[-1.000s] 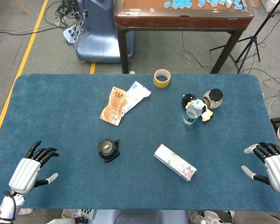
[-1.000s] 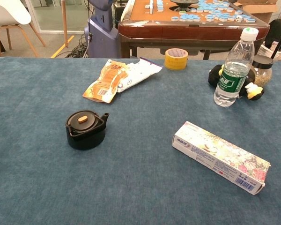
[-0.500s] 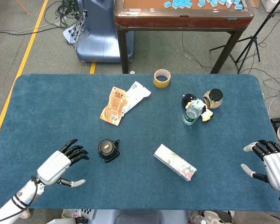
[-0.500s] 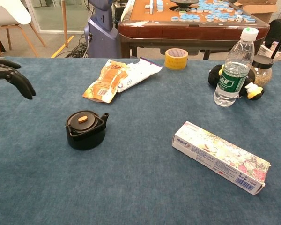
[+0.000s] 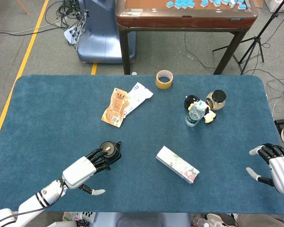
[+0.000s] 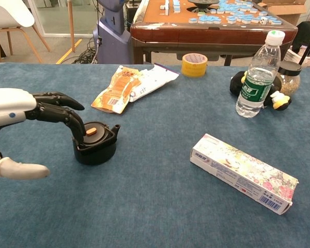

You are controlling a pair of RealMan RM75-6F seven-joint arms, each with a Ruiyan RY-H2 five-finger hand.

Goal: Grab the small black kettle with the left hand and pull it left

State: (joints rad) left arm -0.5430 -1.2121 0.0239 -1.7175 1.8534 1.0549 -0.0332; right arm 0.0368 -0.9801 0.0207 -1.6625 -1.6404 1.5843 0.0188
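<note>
Blue felt surface (image 5: 47,109) spans nearly the whole head view. My left robot hand (image 5: 85,170) reaches in from the near left edge, fingers spread and holding nothing; the dark fingertips (image 6: 75,129) arch over the left rim of the small black kettle (image 6: 95,143), at or just short of touching, I cannot tell which, while the pale thumb (image 6: 20,169) sticks out well below and apart. My right robot hand (image 5: 277,165) sits at the far right edge of the surface, fingers loosely spread, nothing in it. Flowered long box (image 6: 243,172) lies flat at an angle right of the kettle, well apart from it. Two snack packets (image 6: 129,85), one orange and one white, overlap beyond the kettle. Clear water bottle (image 6: 256,75) stands upright at the right, just beside a black-and-white plush toy (image 6: 276,98) and a dark-lidded jar (image 6: 290,77). Yellow tape roll (image 6: 194,64) near the far edge. Kettle sits upright left of centre, spout pointing right, orange knob on its lid.
</note>
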